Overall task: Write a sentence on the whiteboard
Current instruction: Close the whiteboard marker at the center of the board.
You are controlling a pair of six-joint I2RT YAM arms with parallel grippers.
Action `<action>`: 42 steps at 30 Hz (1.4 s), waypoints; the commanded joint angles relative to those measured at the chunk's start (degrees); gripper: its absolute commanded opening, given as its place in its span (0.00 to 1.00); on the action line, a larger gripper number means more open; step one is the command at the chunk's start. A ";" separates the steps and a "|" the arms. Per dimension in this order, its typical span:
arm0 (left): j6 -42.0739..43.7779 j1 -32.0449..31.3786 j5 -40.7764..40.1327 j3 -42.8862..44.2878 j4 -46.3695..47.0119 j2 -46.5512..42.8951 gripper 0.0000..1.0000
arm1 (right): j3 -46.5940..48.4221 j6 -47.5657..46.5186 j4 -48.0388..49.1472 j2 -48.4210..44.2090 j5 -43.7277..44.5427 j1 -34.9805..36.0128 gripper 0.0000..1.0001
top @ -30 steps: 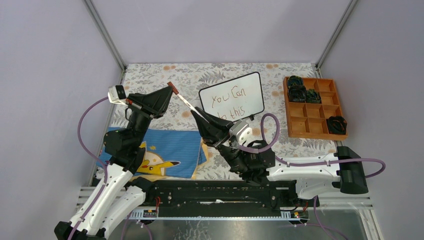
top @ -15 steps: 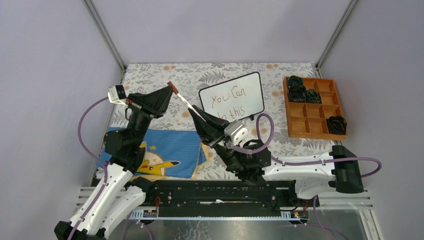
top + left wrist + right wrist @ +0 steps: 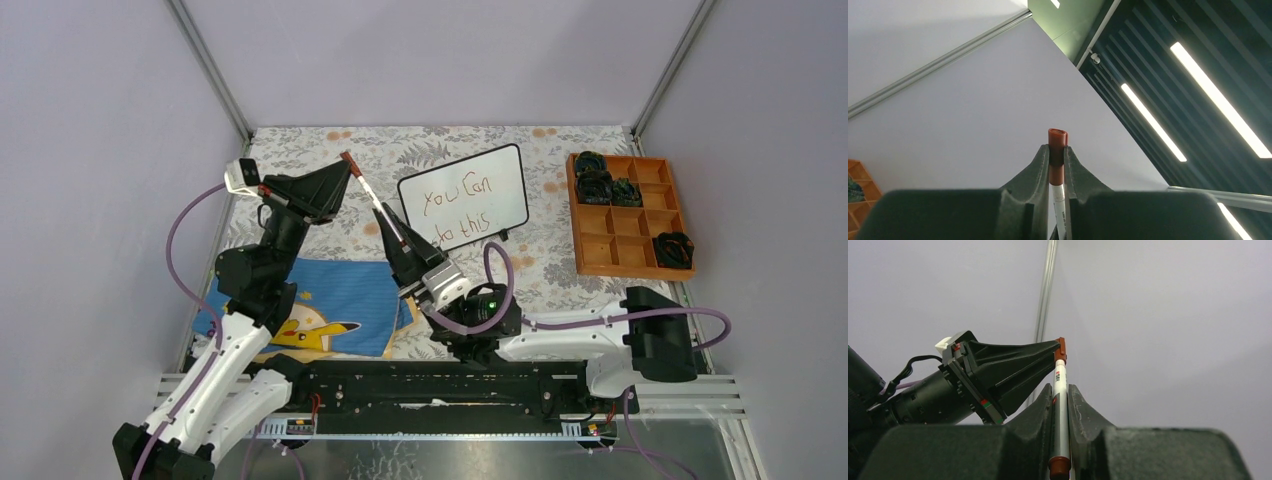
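The whiteboard (image 3: 497, 175) stands tilted at the table's back middle, with the sentence (image 3: 456, 198) "You Can do this" in reddish-brown on it. Left of the board, a white marker (image 3: 375, 202) with a reddish-brown cap hangs in the air between both grippers. My left gripper (image 3: 348, 172) is shut on the cap (image 3: 1057, 145), whose tip pokes out past the fingertips. My right gripper (image 3: 390, 222) is shut on the marker's white barrel (image 3: 1060, 390) lower down. In the right wrist view the left gripper (image 3: 1055, 347) pinches the marker's far end.
An orange compartment tray (image 3: 644, 262) holding black items sits at the right. A blue cloth (image 3: 340, 295) with a yellow cartoon figure lies at the near left under the left arm. Grey enclosure walls stand on three sides of the floral table cover (image 3: 300, 150).
The right arm swung left and its gripper turned, so the marker now stands steeper. The left gripper shifted slightly toward the back and right with the cap end. Both grips held.
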 commanded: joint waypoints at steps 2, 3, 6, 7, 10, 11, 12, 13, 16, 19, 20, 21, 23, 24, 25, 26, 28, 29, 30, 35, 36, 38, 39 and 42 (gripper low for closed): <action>-2.35 -0.37 3.26 2.90 6.03 2.06 0.00 | 3.57 -10.16 11.26 3.33 -4.74 -0.25 0.00; -2.70 -0.37 3.51 3.18 6.45 2.51 0.00 | 3.82 -11.69 11.55 3.90 -5.28 -0.25 0.00; -3.05 -0.54 4.26 4.01 7.19 3.75 0.00 | 4.14 -14.28 11.56 4.63 -7.23 -0.25 0.00; -3.05 -0.59 4.54 4.30 7.28 4.16 0.00 | 4.29 -14.90 11.53 4.89 -7.72 -0.25 0.00; -3.14 -0.79 5.32 4.83 7.67 4.93 0.00 | 4.98 -16.51 11.53 5.51 -8.40 -0.25 0.00; -3.14 -0.81 5.40 4.86 7.79 5.01 0.00 | 5.12 -16.57 11.55 5.58 -8.40 -0.28 0.00; -3.14 -0.87 5.48 4.80 7.88 5.01 0.00 | 5.23 -16.52 11.53 5.52 -8.33 -0.26 0.00; -3.08 -0.90 5.48 4.73 7.91 4.95 0.00 | 5.24 -16.48 11.50 5.44 -8.25 -0.25 0.00; -2.97 -0.89 5.37 4.43 7.89 4.56 0.00 | 5.24 -16.34 11.45 5.17 -7.79 -0.25 0.00; -2.97 -0.99 5.29 4.14 7.90 4.29 0.00 | 5.52 -17.09 11.41 5.10 -7.34 -0.25 0.00; -2.88 -1.08 5.23 4.04 7.93 4.14 0.00 | 5.77 -17.30 11.42 5.17 -7.01 -0.24 0.00; -2.69 -1.12 4.99 3.91 7.74 3.95 0.00 | 6.08 -17.68 11.41 5.23 -6.60 -0.25 0.00; -2.13 -1.25 4.31 3.78 6.94 3.47 0.00 | 6.91 -18.60 11.41 5.68 -6.02 -0.28 0.00; -1.76 -1.30 4.02 3.84 6.45 3.25 0.00 | 7.32 -19.05 11.41 6.02 -5.79 -0.26 0.00; -1.36 -1.33 3.77 3.98 6.04 3.20 0.00 | 7.75 -19.37 11.41 6.29 -5.57 -0.27 0.00; -0.96 -1.36 3.56 4.02 5.72 3.11 0.00 | 8.09 -19.67 11.41 6.64 -5.43 -0.26 0.00; -0.24 -1.53 3.43 4.31 5.22 3.17 0.00 | 8.75 -19.71 11.49 7.17 -5.04 -0.25 0.00; 0.02 -1.72 3.47 4.43 5.14 3.33 0.00 | 9.02 -19.73 11.50 7.43 -4.82 -0.25 0.00; 0.26 -1.84 3.55 4.57 5.13 3.46 0.00 | 9.41 -19.80 11.50 7.70 -4.66 -0.21 0.00; 0.70 -2.69 3.85 4.47 5.08 3.86 0.00 | 10.69 -19.65 11.42 8.56 -4.30 -0.25 0.00; 0.72 -2.85 3.94 4.40 5.04 3.88 0.00 | 10.89 -19.59 11.43 8.64 -4.17 -0.25 0.00; 0.81 -3.21 4.08 4.22 5.05 3.81 0.00 | 11.39 -19.64 11.41 8.89 -4.02 -0.25 0.00; 0.90 -3.33 4.16 4.12 5.04 3.77 0.00 | 11.60 -19.70 11.41 8.99 -3.89 -0.25 0.00; 1.20 -3.53 4.17 4.03 4.96 3.44 0.00 | 11.54 -19.49 11.55 8.90 -3.73 -0.21 0.00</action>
